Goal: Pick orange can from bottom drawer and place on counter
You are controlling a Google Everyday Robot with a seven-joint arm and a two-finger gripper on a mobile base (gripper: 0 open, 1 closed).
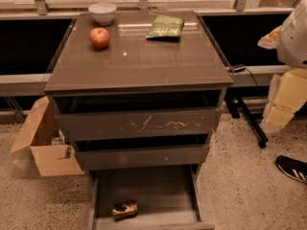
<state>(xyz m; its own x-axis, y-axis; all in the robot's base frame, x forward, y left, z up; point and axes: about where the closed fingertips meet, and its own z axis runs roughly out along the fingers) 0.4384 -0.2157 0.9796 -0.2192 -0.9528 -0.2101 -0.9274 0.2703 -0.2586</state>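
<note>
Orange can (124, 210) in bottom drawer (144, 186) (gripper at right).

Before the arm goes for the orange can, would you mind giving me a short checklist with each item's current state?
1. The bottom drawer is pulled open: ok.
2. The orange can is visible in it, lying on its side near the front: ok.
3. Nothing rests on the orange can: ok.
4. The counter has bare space in front of the apple, bowl and green snack bag: ok.
5. The gripper is lined up with the drawer: not yet, as it is off to the right.
</note>
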